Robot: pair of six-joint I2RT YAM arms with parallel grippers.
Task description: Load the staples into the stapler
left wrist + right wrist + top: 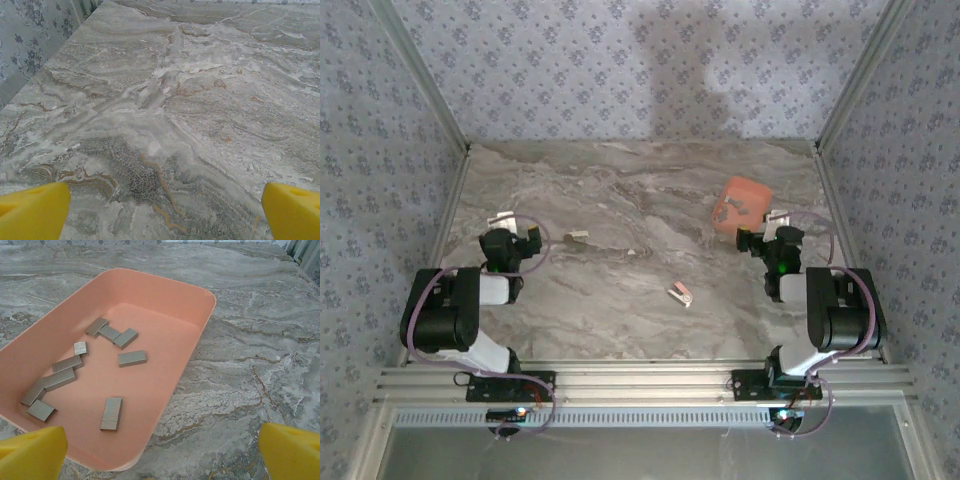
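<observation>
Left jaws and right jaws gape wide, empty. I worry the staples [132, 358] lying flat in the tray [165, 291], frame left, just skid when pinched.

Marble-patterned table [620, 320], whitish oblong piece [577, 237] left of centre, floral-patterned walls [620, 60] around

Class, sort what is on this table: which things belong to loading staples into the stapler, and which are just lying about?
Belongs to the job:
stapler
staple strips
salmon tray holding the strips

Just lying about:
whitish oblong piece, left of centre
</observation>
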